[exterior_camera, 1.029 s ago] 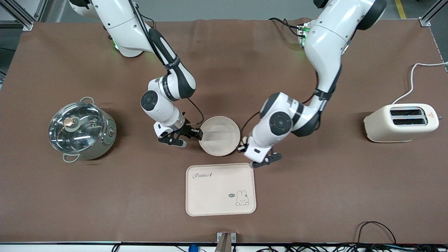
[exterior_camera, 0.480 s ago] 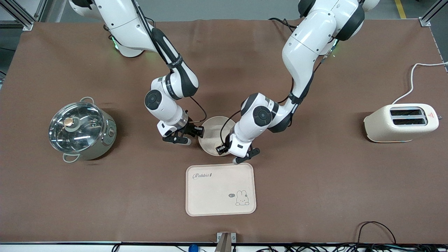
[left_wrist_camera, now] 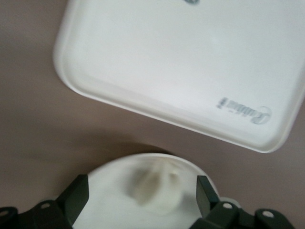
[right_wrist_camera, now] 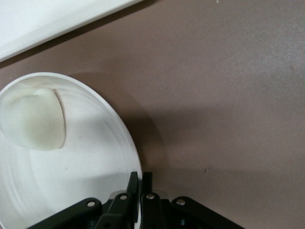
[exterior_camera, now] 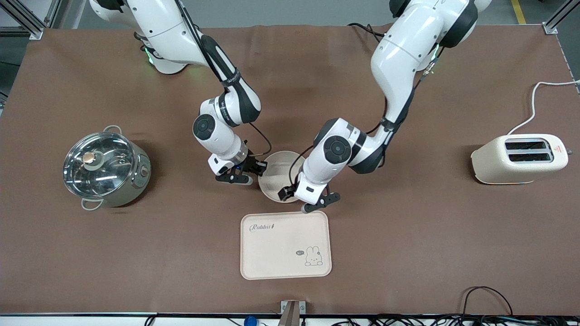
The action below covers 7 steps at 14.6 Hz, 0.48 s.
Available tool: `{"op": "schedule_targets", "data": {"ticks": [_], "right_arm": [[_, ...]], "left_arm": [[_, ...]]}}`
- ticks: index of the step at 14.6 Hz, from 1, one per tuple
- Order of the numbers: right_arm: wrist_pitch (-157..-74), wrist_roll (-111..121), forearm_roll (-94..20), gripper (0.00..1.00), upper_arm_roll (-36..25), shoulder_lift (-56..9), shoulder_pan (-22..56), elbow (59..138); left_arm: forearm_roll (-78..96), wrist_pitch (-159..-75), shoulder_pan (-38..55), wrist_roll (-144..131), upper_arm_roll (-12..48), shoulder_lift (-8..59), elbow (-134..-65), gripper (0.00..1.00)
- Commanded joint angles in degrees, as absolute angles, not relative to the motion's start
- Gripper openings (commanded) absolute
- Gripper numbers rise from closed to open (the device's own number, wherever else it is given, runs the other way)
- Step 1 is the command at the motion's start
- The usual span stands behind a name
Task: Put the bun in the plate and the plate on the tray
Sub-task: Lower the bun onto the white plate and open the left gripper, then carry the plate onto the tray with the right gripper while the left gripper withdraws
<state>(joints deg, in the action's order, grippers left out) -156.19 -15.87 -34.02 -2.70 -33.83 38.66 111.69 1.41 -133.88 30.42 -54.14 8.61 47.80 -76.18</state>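
The small pale cream bun point(right_wrist_camera: 33, 119) lies in the round shallow cream-white plate point(exterior_camera: 277, 174), which stands on the brown table point(exterior_camera: 408, 235) just farther from the front camera than the cream rectangular tray point(exterior_camera: 285, 244) with its "Rabbit" lettering and bunny drawing. Plate and tray lie near each other but apart.

The right tool point(exterior_camera: 248, 173) is at the plate's rim on the right arm's end, its two fingers point(right_wrist_camera: 135, 191) pressed together on the rim.

The left tool point(exterior_camera: 308, 201) hangs over the edge of the plate nearest the tray. Its fingers point(left_wrist_camera: 76, 198) are spread wide with the bun showing between them, seemingly lying in the plate below them, though the blur makes that hard to confirm.

A steel pot with a glass lid point(exterior_camera: 105, 168) stands toward the right arm's end, a cream toaster point(exterior_camera: 520, 158) toward the left arm's.
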Motion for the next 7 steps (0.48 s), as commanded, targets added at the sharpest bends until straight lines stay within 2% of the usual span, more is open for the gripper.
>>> {"op": "schedule_targets", "data": {"ticks": [1, 4, 7], "right_arm": [[-156.3, -13.9, -35.1, 0.0, -2.7, -32.0, 38.8, 111.9], [-156.0, -13.2, -35.1, 0.0, -2.9, -32.6, 37.2, 107.3], [-155.6, -14.0, -35.7, 0.0, -2.9, -41.9, 35.3, 94.4]], "left_arm": [[-3.6, -122.2, 25.2, -43.3, 8.7, 39.7, -78.0, 1.0], [-4.0, -113.4, 17.0, -26.0, 8.6, 32.3, -79.9, 1.0], [-3.9, -107.2, 10.9, -16.3, 8.6, 23.7, -80.2, 1.0]]}}
